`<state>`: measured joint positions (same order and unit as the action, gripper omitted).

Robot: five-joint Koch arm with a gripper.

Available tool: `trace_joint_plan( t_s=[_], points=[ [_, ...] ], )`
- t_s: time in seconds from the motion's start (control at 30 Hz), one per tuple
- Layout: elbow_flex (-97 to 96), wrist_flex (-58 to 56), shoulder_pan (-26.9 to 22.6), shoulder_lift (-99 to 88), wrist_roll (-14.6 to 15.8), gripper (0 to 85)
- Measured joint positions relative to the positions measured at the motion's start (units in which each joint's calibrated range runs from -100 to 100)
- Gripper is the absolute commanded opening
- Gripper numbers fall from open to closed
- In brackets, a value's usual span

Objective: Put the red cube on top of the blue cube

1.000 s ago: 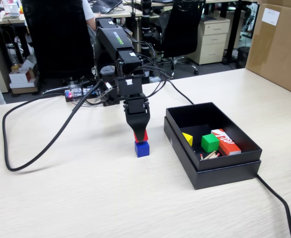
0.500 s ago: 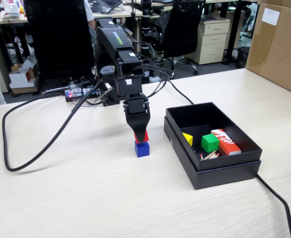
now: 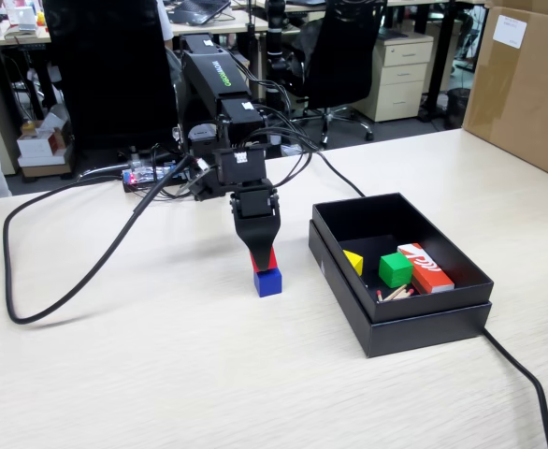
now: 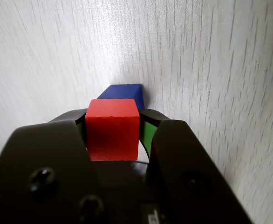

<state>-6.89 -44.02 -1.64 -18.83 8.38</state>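
Even, soft room light; fixed view bright, slightly hazy, background desks soft. Faint shadows beside the black box (image 3: 400,323) and cable (image 3: 59,271). Wrist view: pale glare on the table (image 4: 211,60) above the blue cube (image 4: 122,91); near gripper (image 4: 113,122) housing dark, blurred.

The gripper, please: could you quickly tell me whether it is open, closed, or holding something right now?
Gripper: closed on the red cube, held just above the blue cube.
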Motion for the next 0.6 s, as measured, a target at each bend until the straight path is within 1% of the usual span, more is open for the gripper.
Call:
trace_joint_plan(
  t_s=[0.03,0.07,0.17,0.2,0.33,0.5,0.6],
  points=[
    [0.1,-0.1,0.0,0.0,0.0,5.1],
    [0.1,-0.1,0.0,0.0,0.0,11.4],
    [0.1,-0.1,-0.2,0.0,0.0,20.9],
    [0.1,0.0,-0.3,0.0,-0.1,28.1],
    [0.1,-0.1,-0.3,0.0,-0.2,32.6],
    [0.1,0.0,-0.4,0.0,-0.2,32.7],
    [0.1,-0.1,-0.4,0.0,-0.2,37.5]
  ],
)
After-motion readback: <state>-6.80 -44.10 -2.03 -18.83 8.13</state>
